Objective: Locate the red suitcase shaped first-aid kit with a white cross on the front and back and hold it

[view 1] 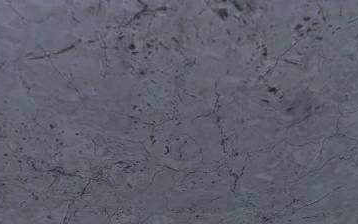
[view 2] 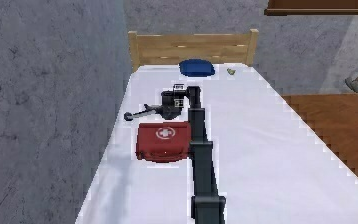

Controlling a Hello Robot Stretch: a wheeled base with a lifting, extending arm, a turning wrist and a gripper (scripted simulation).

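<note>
Spotted the first-aid kit (view 2: pixel 162 141) lying flat on the bed (view 2: pixel 267 150), on the white cover, about halfway down from the bed's wooden headboard (view 2: pixel 192 45) and closer to the bed's left edge in the arm side view. Red, boxy, rounded at the corners like a little suitcase, with a white cross inside a white ring on the upturned face. Arm-wise: a dark square bar (view 2: pixel 202 160) stretched out over the bed, running right along the kit's right side. At its far end, two small white squares (view 2: pixel 177 93) with black marks, just past the kit toward the headboard, then the gripper (view 2: pixel 137 113) off to their left, thin fingers angled down near the kit's far left corner. Can't tell how the fingers are set, and can't tell if holding anything either, with the kit sitting on the bed right there. Up by the headboard, a flat blue thing (view 2: pixel 195 67) and a tiny pale blob (view 2: pixel 230 71) beside it. Grey marbled wall (view 1: pixel 177 110) straight ahead in the forward view.
</note>
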